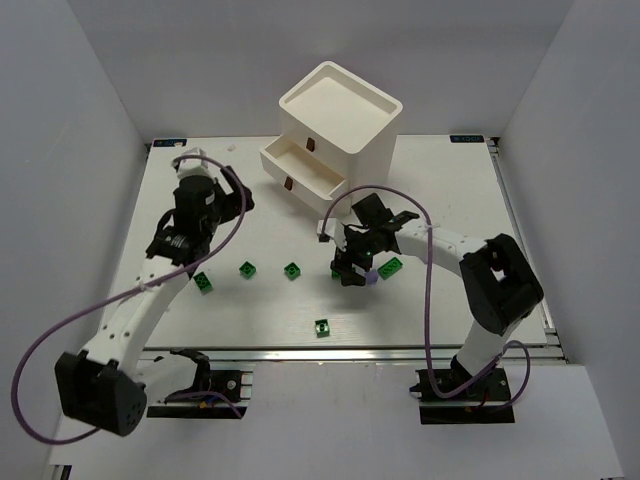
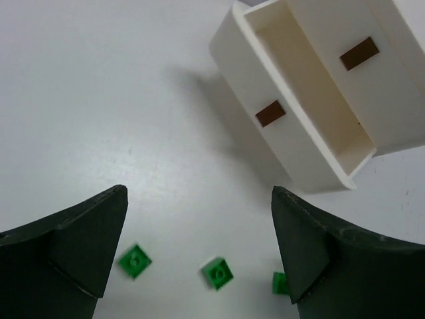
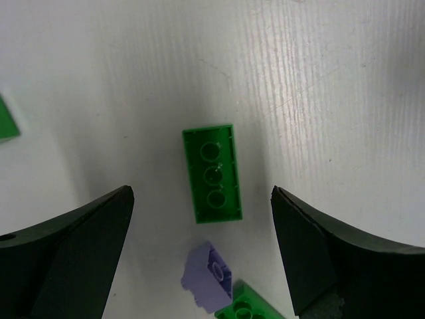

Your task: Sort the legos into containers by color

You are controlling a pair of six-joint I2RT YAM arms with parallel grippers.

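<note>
right hand (image 3: 201, 197) spread; bottom green lego (image 3: 250, 308) cut off

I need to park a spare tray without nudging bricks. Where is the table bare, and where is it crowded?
Bare: the table right of the cabinet, beyond the right arm; also the near strip left of the lone green brick. Crowded: the brick row before the open drawer.

Bright, even white light from above. The cabinet (image 1: 340, 118) throws a soft grey shadow on the table (image 1: 450, 300), seen left of its open drawer (image 2: 299, 126) in the left wrist view. Green bricks (image 2: 217, 273) below the drawer look slightly blurred. In the right wrist view, the table has a streaky sheen.
</note>
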